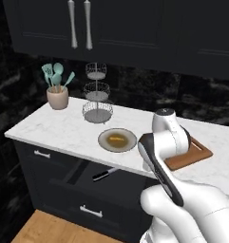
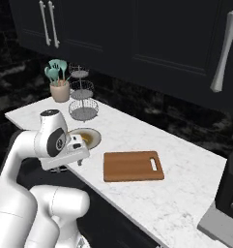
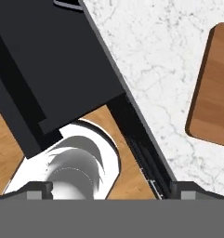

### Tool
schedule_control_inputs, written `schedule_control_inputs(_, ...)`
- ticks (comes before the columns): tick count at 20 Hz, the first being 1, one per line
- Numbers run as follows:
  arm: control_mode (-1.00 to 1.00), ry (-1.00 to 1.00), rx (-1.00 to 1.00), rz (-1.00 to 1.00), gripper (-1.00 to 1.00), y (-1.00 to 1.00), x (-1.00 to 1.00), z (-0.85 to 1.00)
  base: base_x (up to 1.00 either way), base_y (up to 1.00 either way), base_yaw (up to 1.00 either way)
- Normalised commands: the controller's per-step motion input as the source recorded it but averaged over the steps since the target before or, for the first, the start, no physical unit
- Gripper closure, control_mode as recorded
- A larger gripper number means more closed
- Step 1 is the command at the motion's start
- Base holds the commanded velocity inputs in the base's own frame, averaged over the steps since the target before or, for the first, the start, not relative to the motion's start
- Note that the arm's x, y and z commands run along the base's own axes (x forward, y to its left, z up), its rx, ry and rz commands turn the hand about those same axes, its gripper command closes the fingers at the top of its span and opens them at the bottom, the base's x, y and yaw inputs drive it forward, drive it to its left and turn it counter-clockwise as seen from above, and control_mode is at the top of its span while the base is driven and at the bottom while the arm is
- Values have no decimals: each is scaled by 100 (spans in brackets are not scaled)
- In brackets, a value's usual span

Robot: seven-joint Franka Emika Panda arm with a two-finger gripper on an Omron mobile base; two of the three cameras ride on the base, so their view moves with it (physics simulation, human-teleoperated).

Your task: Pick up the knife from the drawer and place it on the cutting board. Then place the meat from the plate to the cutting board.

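Note:
The drawer (image 1: 82,174) stands pulled open under the counter, and the knife (image 1: 105,174) lies in it, black handle to the left, blade pointing right. On the counter just above, the plate (image 1: 117,140) (image 2: 90,136) holds the small orange-brown meat (image 1: 117,139). The cutting board (image 2: 132,166) (image 1: 192,155) (image 3: 213,88) lies bare to the right of the plate. My gripper (image 3: 111,188) (image 2: 70,164) points down over the counter's front edge, between plate and board and to the right of the knife. It is open, fingertips (image 3: 39,188) wide apart, with nothing between them.
A beige pot of teal utensils (image 1: 57,92) and a wire tiered stand (image 1: 97,95) sit at the back of the marble counter (image 1: 63,128). Dark wall cabinets (image 1: 78,28) hang above. A narrower drawer (image 1: 41,154) is to the left. Wooden floor (image 1: 54,228) lies below.

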Motion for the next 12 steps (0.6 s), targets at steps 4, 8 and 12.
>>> schedule_control_inputs(4, 100, 0, 0, 0, -100, 0, 0, 0, 11, -48, 21)
schedule_control_inputs(8, 100, 0, 0, 0, -100, 0, 0, 0, 14, -46, 8)
schedule_control_inputs(12, -100, 9, 7, 4, -100, 0, -2, -9, 0, -5, 1)
